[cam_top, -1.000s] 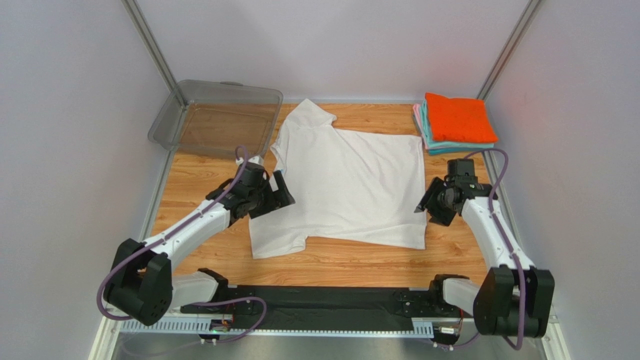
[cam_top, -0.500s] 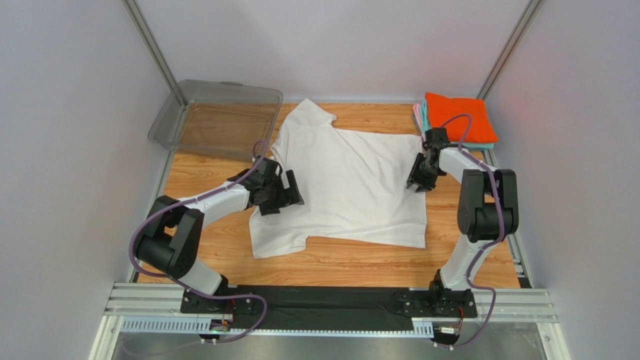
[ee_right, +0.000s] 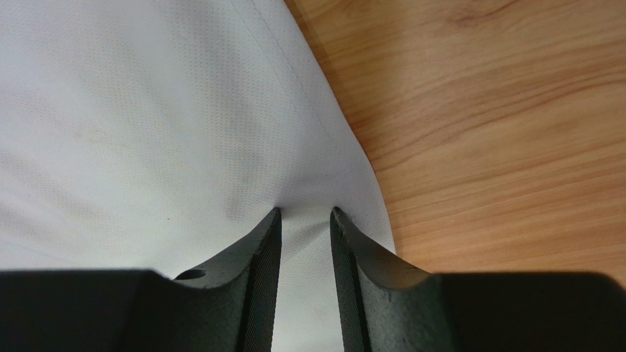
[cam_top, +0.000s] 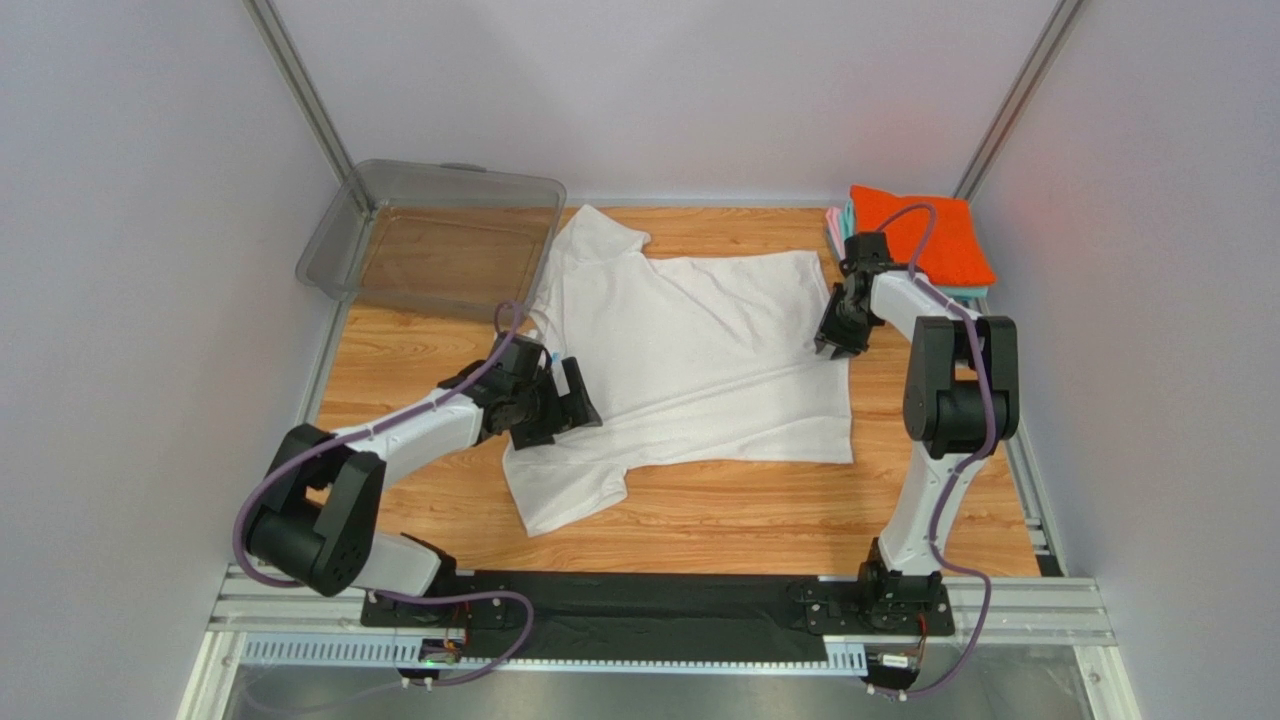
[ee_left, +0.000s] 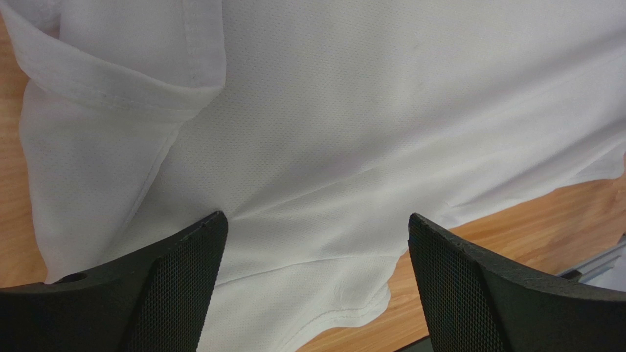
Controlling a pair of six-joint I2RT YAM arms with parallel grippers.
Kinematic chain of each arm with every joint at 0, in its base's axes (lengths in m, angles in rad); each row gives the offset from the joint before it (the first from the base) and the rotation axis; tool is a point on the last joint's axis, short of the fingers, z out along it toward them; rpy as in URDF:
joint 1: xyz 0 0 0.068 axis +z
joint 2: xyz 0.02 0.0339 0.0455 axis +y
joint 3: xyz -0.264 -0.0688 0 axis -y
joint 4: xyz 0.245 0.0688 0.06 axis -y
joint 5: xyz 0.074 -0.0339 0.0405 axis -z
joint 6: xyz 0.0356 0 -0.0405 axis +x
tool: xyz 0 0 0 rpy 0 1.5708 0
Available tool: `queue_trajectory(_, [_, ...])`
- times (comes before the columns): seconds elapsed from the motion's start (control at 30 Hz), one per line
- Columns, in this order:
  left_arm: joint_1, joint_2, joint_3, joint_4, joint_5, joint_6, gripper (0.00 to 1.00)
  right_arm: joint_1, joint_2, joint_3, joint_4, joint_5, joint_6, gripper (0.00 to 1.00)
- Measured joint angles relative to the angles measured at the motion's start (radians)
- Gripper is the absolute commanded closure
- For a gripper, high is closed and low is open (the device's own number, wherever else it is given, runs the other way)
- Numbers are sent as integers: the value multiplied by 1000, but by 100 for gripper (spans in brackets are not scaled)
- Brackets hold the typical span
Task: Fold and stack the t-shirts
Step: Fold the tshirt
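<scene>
White t-shirt (cam_top: 706, 353) lies flat on my wooden counter (cam_top: 721, 518), sleeves to the left, beside the grey bin (cam_top: 436, 225).
My right jaws stand part open on the cloth about midway along its hem edge. My left jaws stand spread wide over the cloth by the near sleeve. The folded stack (cam_top: 920, 237), orange on top, sits far right.

Place: a robot lab test cell.
Enclosure: plain pale panels (cam_top: 135, 225) on three sides, joined by bare metal posts (cam_top: 301, 90).
Bench: a wood-grain tabletop (cam_top: 706, 518) edged by a slotted metal rail (cam_top: 661, 648).
Equipment: a left arm (cam_top: 406, 435) and a right arm (cam_top: 947, 405) bolted to a black base plate (cam_top: 646, 600), with purple cables (cam_top: 984, 593) trailing.
</scene>
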Motion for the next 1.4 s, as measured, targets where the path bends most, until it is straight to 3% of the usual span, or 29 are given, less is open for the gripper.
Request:
queue_trajectory(0.33, [-208,-319,-192,-117,-27,-117,0,-3,-219,-257,-14,60,1,67])
queue_trajectory(0.43, [-258,-467,-224,-195,-46,-158,0,-4,-305,-290,-41,69,3,61])
queue_trajectory(0.53, [-268,-582,-221,-243,-76,-172,0,-4,-381,-280,-62,58,0,48])
queue_trajectory(0.6, [-267,-631,-200,-285,-122,-173,0,-4,-430,-263,-66,35,-6,10])
queue_trajectory(0.63, [-267,-642,-182,-302,-153,-171,0,-4,-457,-256,-65,13,-8,0])
queue_trajectory(0.7, [-267,-637,-137,-326,-213,-166,0,6,-509,-255,-61,-33,-21,0])
queue_trajectory(0.87, [-265,-479,24,-340,-320,-125,0,121,-674,-370,25,-207,-18,0])
queue_trajectory(0.97, [-261,-285,158,-328,-345,-87,0,208,-711,-479,85,-286,-9,0])
queue_trajectory(1.2, [-223,157,415,-237,-314,-12,0,253,-632,-638,147,-360,25,0])
queue_trajectory(1.4, [-150,320,446,-214,-298,24,0,253,-612,-676,157,-339,31,0])
